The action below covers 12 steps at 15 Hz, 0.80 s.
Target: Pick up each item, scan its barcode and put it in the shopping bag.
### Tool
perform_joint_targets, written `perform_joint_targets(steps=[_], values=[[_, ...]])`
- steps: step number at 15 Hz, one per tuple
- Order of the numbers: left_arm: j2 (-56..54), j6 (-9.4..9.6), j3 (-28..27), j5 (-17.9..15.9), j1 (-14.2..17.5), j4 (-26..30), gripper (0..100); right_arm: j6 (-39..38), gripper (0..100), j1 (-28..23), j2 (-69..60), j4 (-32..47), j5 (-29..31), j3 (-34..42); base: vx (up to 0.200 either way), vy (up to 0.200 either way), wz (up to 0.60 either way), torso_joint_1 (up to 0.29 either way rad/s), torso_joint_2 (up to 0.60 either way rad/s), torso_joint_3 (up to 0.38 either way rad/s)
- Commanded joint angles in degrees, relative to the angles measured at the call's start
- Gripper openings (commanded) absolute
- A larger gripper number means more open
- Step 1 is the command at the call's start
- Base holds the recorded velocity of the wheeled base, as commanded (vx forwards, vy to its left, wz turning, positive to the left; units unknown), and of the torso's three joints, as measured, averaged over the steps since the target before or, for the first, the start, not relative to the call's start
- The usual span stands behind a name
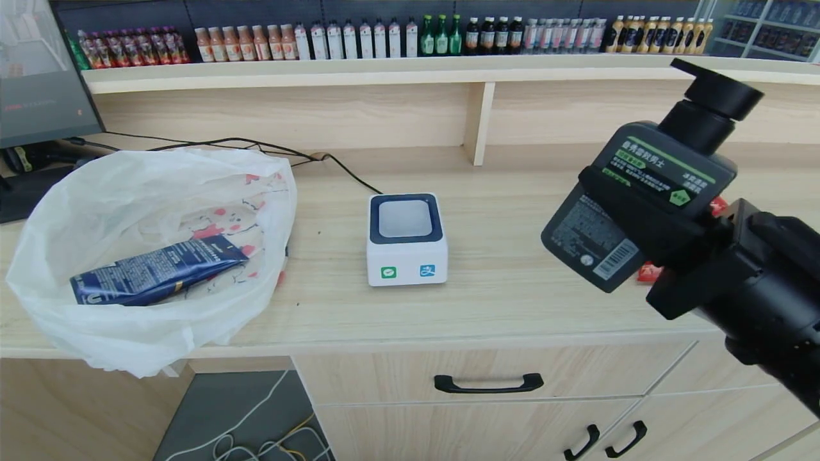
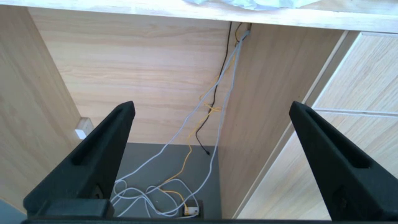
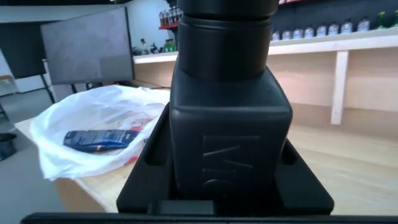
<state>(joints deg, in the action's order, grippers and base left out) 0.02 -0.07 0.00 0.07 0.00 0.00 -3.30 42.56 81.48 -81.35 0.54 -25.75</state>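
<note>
Right fingers (image 1: 631,197) are clenching the black pump bottle (image 1: 672,157) above the desk (image 1: 512,294), right of the scanner (image 1: 406,238), its white barcode label (image 1: 616,259) showing; left fingers (image 2: 99,162) are hanging released below desk level.

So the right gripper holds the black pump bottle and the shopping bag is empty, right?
Not empty: the head view shows a blue packet lying in the shopping bag. The right gripper does hold the black pump bottle.

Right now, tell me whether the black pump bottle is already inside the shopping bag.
No, the right gripper holds the black pump bottle aloft, well apart from the shopping bag.
</note>
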Motion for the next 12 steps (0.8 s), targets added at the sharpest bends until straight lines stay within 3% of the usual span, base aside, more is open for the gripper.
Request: perform_joint_targets(steps=[1,5,12], values=[[-0.02,-0.01,0.0,0.01,0.0,0.0,100,-1.97,0,4.55,-0.45,2.07,-1.68,-3.26,0.0,0.0,0.0,0.0,0.0,0.0],[-0.02,-0.01,0.0,0.01,0.0,0.0,100,-5.57,0,6.84,1.4,1.28,-11.96,-3.7,0.0,0.0,0.0,0.0,0.0,0.0],[-0.02,-0.01,0.0,0.01,-0.09,0.0,100,-20.69,0,7.63,11.15,-8.65,-12.4,-3.87,0.0,0.0,0.0,0.0,0.0,0.0]])
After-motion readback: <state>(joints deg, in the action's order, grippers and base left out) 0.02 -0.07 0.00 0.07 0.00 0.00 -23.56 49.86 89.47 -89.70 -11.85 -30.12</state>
